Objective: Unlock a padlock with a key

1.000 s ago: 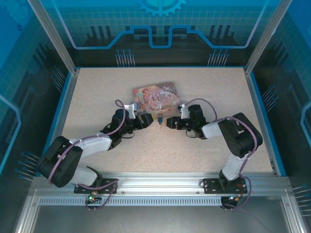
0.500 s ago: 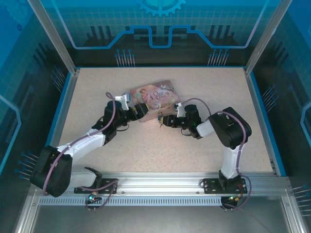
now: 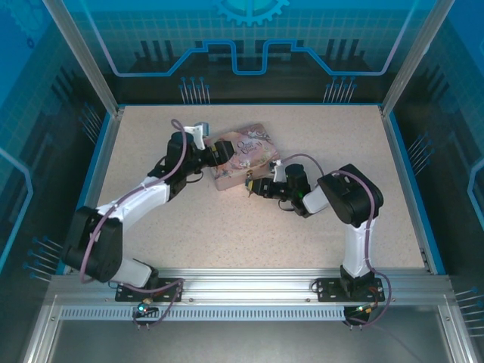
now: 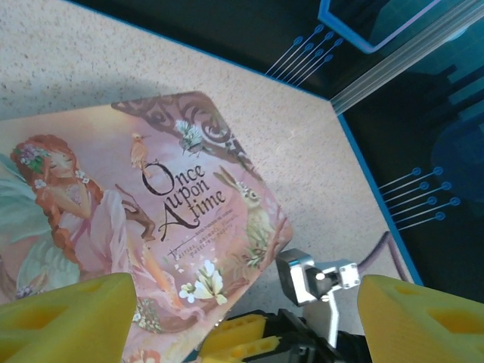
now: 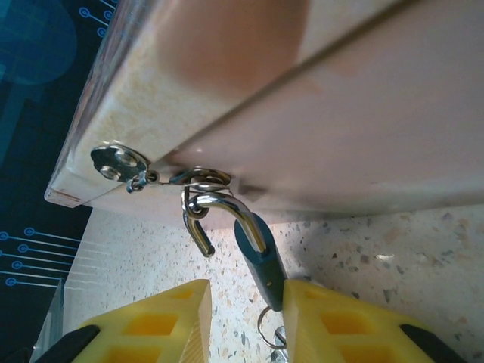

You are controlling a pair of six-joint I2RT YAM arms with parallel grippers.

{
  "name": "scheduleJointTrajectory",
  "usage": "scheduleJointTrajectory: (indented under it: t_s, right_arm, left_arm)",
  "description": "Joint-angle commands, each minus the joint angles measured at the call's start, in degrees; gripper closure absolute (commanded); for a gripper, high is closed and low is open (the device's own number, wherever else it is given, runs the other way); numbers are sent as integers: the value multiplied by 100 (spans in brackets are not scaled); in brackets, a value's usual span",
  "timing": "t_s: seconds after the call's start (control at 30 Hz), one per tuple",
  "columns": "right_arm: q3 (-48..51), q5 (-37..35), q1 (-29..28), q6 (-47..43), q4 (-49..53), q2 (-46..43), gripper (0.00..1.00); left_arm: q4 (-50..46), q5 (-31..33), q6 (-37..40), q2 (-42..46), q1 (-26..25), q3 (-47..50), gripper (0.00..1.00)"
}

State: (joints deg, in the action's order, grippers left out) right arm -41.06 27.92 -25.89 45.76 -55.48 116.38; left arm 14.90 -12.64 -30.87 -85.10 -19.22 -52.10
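Right wrist view: padlock (image 5: 261, 261) hangs from hasp ring on tin (image 5: 318, 113), shackle (image 5: 225, 203) tip free, so likely unlocked. R gripper (image 5: 246, 306) has narrowed round lock body, gap on one side, not clamped. L gripper (image 3: 221, 153) has shifted over tin lid, jaws wide, empty.

Padlock's (image 5: 259, 253) lower end slips out of sight beside the right gripper's yellow finger (image 5: 344, 325). Key ring (image 5: 266, 330) gets partly hidden by the right-hand yellow finger (key itself, can't make out). Tin box (image 4: 151, 219) runs off the left wrist view's left edge.
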Motion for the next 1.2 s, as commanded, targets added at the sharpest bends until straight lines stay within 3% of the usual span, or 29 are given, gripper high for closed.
scheduleJointTrajectory:
  t_s: [0.0,0.4,0.57,1.0,1.17]
  right_arm:
    - [-45,-6,-83,185,31,265,70]
    - [14,-477,-72,-166,548,53,61]
    - [-68,-353,-87,-127,515,211,68]
    - [-184,-131,-136,196,134,553,70]
    - [-159,-111,-136,222,70,531,86]
  left_arm:
    - [100,-280,205,-493,33,-292,22]
    - [293,-254,235,-1244,-10,-475,27]
    - [345,-273,206,-1305,-13,-453,28]
    - [368,-222,246,-1316,-79,-406,29]
    - [298,-153,310,-1314,-112,-368,29]
